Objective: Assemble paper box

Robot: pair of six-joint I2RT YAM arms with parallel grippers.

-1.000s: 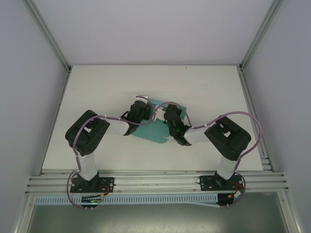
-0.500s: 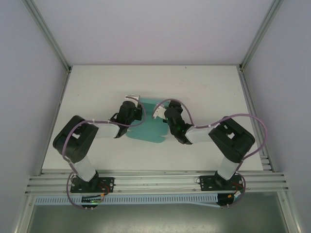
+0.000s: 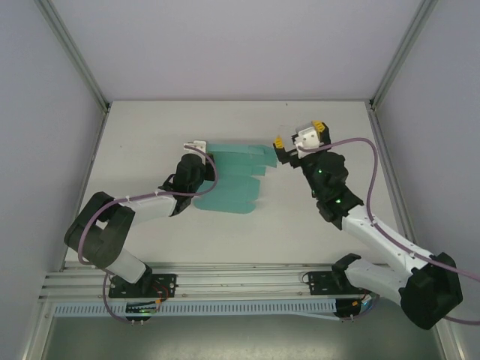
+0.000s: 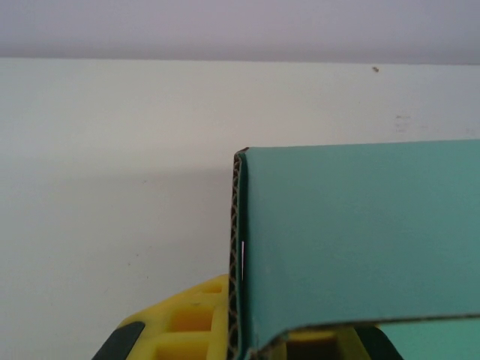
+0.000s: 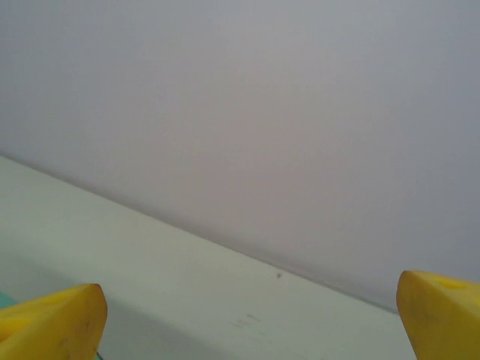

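Paper box [image 3: 232, 180]: mid-table, mostly flat. Left gripper [image 3: 199, 148]: apparently pinching its left edge. Right gripper [image 3: 298, 135]: spread wide, empty, near its flaps. We judge folding barely begun; next, right must seize a flap.

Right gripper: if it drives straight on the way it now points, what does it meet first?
Nothing close. The right gripper, fingers open, aims over bare table toward the back wall, with the paper box off to its left. The wall probably comes first, though depth is unclear.
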